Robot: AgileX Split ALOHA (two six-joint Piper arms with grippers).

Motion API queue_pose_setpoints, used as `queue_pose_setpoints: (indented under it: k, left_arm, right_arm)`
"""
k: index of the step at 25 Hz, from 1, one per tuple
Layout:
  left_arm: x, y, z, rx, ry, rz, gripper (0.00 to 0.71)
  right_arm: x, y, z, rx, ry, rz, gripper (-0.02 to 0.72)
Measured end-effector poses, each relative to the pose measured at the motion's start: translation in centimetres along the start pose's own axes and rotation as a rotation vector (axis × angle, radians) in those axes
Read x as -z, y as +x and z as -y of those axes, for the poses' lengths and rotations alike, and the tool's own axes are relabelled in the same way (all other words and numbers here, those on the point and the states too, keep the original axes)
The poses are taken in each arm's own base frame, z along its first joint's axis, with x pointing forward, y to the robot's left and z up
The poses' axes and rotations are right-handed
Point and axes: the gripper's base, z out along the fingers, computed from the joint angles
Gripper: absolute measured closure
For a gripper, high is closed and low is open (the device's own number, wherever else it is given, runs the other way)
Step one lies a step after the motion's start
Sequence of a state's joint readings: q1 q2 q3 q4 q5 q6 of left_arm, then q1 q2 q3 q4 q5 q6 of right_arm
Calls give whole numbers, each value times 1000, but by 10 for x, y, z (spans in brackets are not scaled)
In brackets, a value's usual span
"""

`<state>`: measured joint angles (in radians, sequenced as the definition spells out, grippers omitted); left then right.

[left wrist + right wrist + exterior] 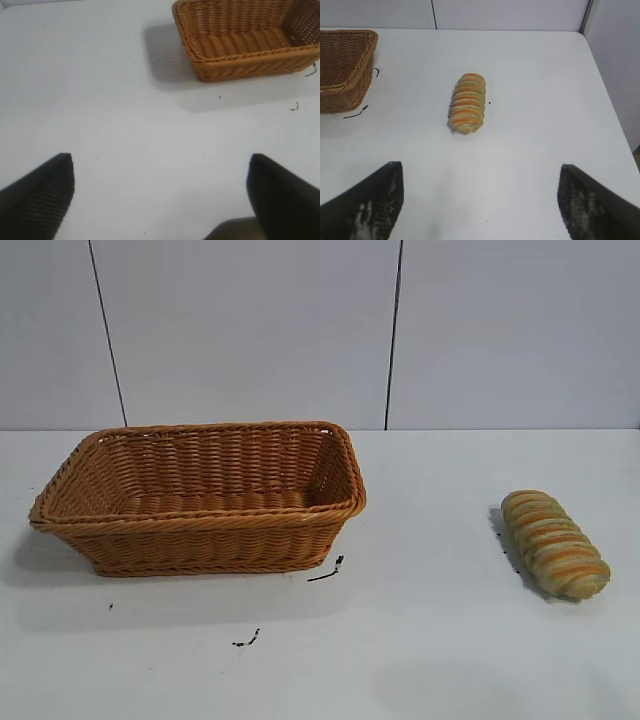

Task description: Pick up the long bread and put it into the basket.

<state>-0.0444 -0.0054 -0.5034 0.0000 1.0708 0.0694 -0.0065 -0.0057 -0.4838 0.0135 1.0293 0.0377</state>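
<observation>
While grey wall panels (pixel 250 330) stand behind, the white table (pixel 430 640) bears black marks (pixel 327 571).

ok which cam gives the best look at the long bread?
Right wrist view: the long bread lies whole and centred on the table, ahead of the open jaws. Exterior view shows it whole too, but off toward the right edge. Left wrist view misses it.

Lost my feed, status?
Both grippers open: left gripper, right gripper. Long bread on table, outside basket. Path clear.
</observation>
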Motion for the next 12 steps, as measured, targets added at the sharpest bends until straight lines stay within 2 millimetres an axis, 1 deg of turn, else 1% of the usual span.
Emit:
queue_pose_setpoints:
  k: [10,12]
  left_arm:
    - [0,0,0,0,0,0,14]
    - [0,0,0,0,0,0,14]
  right_arm:
    - [0,0,0,0,0,0,122]
    - [-1,0,0,0,0,-4,85]
